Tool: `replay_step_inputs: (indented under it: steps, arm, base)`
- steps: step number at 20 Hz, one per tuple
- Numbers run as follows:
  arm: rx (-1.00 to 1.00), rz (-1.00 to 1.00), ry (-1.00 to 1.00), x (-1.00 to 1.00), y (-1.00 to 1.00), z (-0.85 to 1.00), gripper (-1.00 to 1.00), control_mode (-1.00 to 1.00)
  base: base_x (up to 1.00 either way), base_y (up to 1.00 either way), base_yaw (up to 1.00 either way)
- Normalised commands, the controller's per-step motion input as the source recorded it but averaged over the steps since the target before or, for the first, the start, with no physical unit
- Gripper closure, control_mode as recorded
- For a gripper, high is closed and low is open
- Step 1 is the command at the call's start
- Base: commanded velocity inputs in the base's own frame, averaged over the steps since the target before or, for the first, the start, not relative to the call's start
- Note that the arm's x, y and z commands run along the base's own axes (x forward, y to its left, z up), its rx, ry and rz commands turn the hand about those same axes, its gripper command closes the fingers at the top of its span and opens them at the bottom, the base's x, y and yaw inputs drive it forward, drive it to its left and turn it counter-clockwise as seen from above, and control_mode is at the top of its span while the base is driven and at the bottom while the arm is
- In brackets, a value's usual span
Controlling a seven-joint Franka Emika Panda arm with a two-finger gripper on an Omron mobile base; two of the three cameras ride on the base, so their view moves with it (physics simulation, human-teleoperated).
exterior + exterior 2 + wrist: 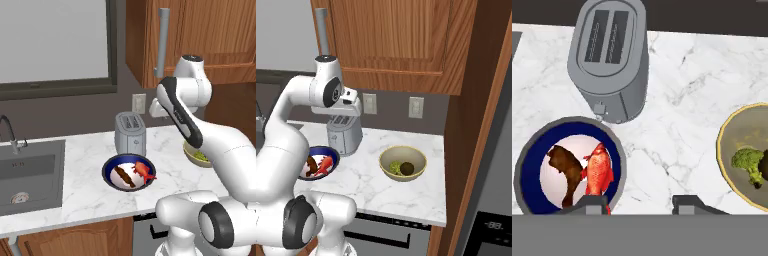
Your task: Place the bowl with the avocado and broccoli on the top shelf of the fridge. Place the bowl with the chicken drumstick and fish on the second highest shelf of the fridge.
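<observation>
The pale yellow bowl (402, 152) holds the broccoli (394, 167) and a dark avocado (407, 168) and stands on the marble counter right of the toaster. In the hand view this bowl (722, 145) sits at the right edge with the broccoli (748, 163) in it. The dark blue bowl (532, 150) holds the chicken drumstick (566, 169) and the fish (600, 171), in front of the toaster (609, 60). My gripper (640, 203) hangs open and empty high above the counter, between the two bowls. The fridge shelves are hidden.
A steel sink (30, 172) with a tap lies at the counter's left. Wooden cupboards (391, 40) hang overhead. A tall wooden panel and the grey fridge front (496, 150) stand right of the counter. Wall sockets (416, 107) sit behind the bowls.
</observation>
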Motion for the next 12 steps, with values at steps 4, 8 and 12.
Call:
replay_step_inputs:
  steps: [4, 8, 12]
  arm:
    - [0.02, -0.07, 0.01, -0.01, -0.24, -0.09, -1.0, -1.0]
    - [0.12, -0.38, 0.18, -0.16, -0.87, -0.28, -1.0, -1.0]
    - [0.22, -0.55, 0.25, -0.34, -1.0, -0.45, -1.0, -1.0]
  base:
    - [0.0, 0.0, 0.0]
    - [0.0, 0.0, 0.0]
    - [0.0, 0.0, 0.0]
